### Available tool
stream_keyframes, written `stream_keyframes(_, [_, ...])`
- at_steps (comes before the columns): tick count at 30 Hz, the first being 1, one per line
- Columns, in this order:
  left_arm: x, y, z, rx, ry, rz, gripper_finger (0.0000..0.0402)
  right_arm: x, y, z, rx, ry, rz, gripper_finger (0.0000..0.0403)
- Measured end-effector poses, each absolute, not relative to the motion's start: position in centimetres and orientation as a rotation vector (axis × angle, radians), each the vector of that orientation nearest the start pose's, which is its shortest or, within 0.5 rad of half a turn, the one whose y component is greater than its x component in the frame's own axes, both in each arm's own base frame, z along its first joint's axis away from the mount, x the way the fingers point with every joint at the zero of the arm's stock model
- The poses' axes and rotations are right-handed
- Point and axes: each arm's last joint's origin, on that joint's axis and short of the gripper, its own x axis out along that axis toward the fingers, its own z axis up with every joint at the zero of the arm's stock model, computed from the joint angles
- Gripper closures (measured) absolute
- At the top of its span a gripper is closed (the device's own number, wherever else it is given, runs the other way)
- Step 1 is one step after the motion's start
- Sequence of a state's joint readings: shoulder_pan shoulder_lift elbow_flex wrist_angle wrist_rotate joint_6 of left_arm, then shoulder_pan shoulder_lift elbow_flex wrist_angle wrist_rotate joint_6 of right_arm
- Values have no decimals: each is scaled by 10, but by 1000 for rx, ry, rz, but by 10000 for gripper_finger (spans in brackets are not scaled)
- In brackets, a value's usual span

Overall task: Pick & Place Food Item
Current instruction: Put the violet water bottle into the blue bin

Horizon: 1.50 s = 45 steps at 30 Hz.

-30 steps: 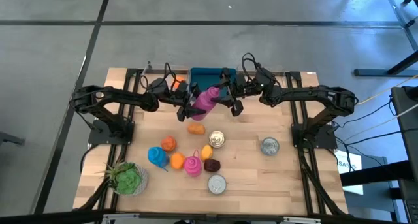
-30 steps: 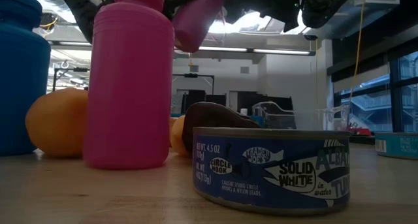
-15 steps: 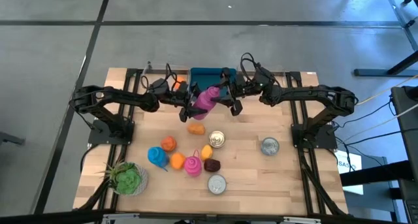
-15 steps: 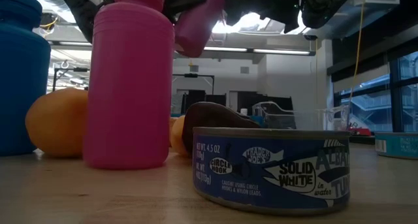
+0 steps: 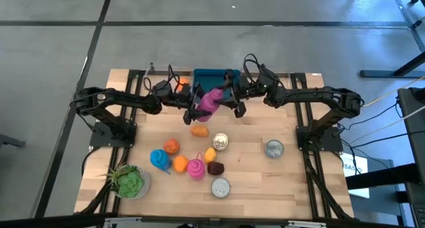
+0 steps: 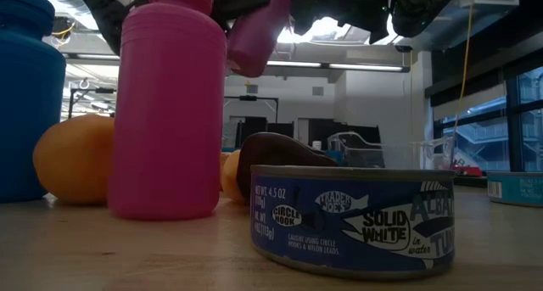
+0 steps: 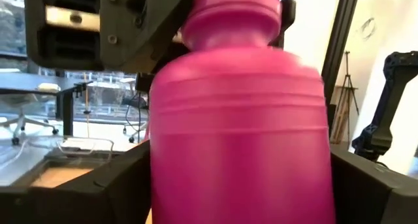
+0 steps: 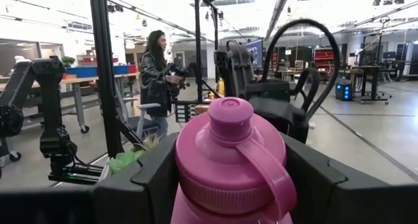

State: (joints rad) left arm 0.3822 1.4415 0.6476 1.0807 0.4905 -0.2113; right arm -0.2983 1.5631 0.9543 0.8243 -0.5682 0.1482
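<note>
Left arm: reaches from the surface's left edge toward the centre rear; left gripper (image 5: 194,107) raised above the wood, at the base end of the magenta bottle (image 5: 209,100).

Right arm: reaches from the right edge, mirrored; right gripper (image 5: 229,98) at the bottle's cap end.

Magenta bottle: plastic, ribbed shoulder, round cap with carry loop; held tilted in the air between both grippers, in front of the teal bin (image 5: 211,76) at the rear edge.

Jaws, left: stand wide on either side of the bottle body (image 7: 238,145); contact cannot be told.

Jaws, right: closed on the bottle just below the cap (image 8: 228,162).

Surface (image 5: 292,181), front area: second pink bottle (image 5: 196,168) standing upright, blue bottle (image 5: 159,159), tuna can (image 6: 352,219), dark brown food item (image 5: 215,167), orange items, potted plant (image 5: 129,181).
</note>
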Motion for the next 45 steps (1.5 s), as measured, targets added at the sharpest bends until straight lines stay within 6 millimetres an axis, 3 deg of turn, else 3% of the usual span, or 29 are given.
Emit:
stream_keyframes(6, [275, 93, 261, -75, -257, -144, 5, 333, -86, 295, 58, -166, 283, 190])
stream_keyframes(13, [272, 94, 264, -44, -259, -138, 6, 333, -87, 292, 59, -138, 277, 190])
stream_keyframes(22, [247, 101, 285, -33, -229, -134, 6, 332, -92, 288, 85, -86, 251, 190])
stream_keyframes(35, [237, 107, 281, -99, -101, -72, 4, 329, -108, 282, 86, -30, 134, 190])
stream_keyframes(45, [237, 109, 275, 11, -50, 27, 4, 338, -121, 309, -37, 112, 19, 190])
